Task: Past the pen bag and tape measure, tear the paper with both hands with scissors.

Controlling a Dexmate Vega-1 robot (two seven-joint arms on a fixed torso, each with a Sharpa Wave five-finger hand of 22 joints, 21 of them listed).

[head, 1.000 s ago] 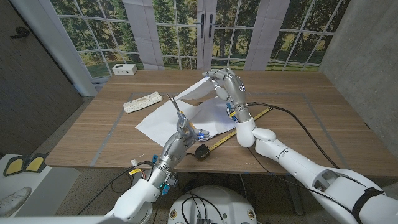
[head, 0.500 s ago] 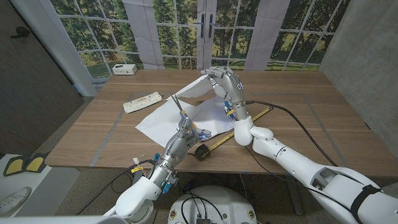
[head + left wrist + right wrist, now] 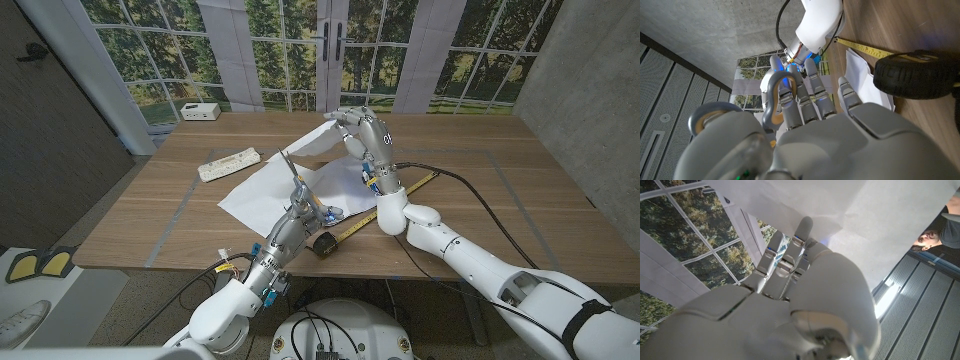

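Paper (image 3: 285, 178), its far corner pinched up by the right hand (image 3: 362, 135), wants keeping taut while the left hand (image 3: 305, 208), gripping scissors (image 3: 291, 170), cuts just beside it.

Head camera high over table (image 3: 520, 170); wrist cameras close behind each hand.

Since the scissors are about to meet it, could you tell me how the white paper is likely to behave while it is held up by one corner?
The paper will probably flop: where the right hand lifts its far corner it bends up while the rest stays on the table. It looks thin and light, so the scissors in the left hand may push it aside unless it is kept taut.
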